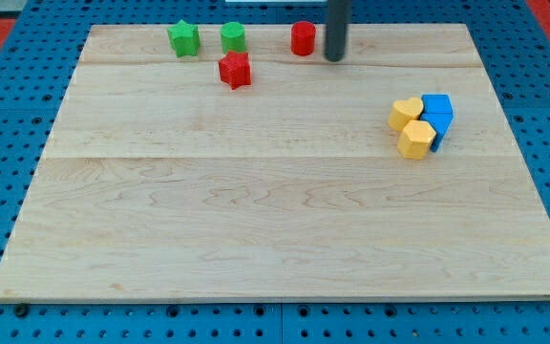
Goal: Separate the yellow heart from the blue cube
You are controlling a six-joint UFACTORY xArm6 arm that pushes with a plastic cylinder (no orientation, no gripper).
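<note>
The yellow heart (405,112) lies at the view's right, touching the blue cube (437,105) on its right. A yellow hexagon block (416,139) sits just below the heart, against a second blue block (440,128) under the cube. The four form one tight cluster. My tip (334,58) is at the view's top, just right of the red cylinder (302,38), well up and left of the cluster and apart from it.
A green star (184,38) and a green cylinder (234,37) stand along the top edge at the left. A red star (235,70) lies below them. The wooden board (256,210) rests on a blue pegboard.
</note>
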